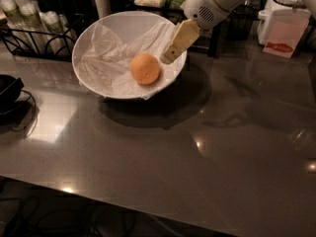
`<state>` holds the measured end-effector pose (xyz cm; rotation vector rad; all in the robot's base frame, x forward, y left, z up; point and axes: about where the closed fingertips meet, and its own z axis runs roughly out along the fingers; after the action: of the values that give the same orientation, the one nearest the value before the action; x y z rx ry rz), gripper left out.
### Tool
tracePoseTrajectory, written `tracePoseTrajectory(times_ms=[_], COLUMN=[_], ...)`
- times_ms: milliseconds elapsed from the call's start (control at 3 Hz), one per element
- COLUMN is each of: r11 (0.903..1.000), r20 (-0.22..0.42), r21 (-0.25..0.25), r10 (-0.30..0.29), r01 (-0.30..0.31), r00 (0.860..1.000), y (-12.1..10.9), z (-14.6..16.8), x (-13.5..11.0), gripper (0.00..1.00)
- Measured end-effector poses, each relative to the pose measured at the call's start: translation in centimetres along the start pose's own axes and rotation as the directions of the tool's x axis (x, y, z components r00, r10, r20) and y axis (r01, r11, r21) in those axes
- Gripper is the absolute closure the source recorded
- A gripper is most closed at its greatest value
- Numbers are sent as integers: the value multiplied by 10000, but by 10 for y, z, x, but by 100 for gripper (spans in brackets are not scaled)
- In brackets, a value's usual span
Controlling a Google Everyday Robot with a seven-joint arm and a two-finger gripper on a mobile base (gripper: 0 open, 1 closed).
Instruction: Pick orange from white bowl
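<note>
A white bowl [129, 25] stands on the far left part of a dark, glossy desk [163, 162], tilted so that its opening faces the near side. Crinkled white paper [104, 63] lines its inside and laps over the near rim. The orange [145, 68] lies in the lower, near part of the bowl on that paper, a little right of the bowl's middle, resting free.

The white arm [217, 1] comes in from the far right and slopes down toward the bowl. Its cream-coloured end effector [168, 58] hangs over the right inner side of the bowl, pointing down and to the left, with its tip just beside the orange on the orange's far right and a small gap between them. It shows as one slim cream piece from this angle, but it is set wide. The orange is not in its grasp.

The bowl throws a broad dark shadow on the desk to the near right. Along the far left edge a black wire rack [34, 46] holds pale bottles [12, 11]. A black object [7, 90] sits at the left edge of the desk, with a thin cord [27, 120] looping beside it. At the far right stands a white container [284, 31] with a red and white label. Small light spots gleam on the desk surface.
</note>
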<state>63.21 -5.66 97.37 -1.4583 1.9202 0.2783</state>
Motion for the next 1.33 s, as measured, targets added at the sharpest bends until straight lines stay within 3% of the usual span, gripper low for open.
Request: tracePoseTrajectory(times_ms=[333,667,1333], r11=[9976,9902,9670], r20=[-72,-183,-176], r21=[-697,-1220,-1456], r10=[-34,-712,-2140], r01=[28,685,2092], r00=[10000,9973,9767], y=[10,23,33], z=[18,36,61], x=[-3,-8,-17], gripper=[0,0,7])
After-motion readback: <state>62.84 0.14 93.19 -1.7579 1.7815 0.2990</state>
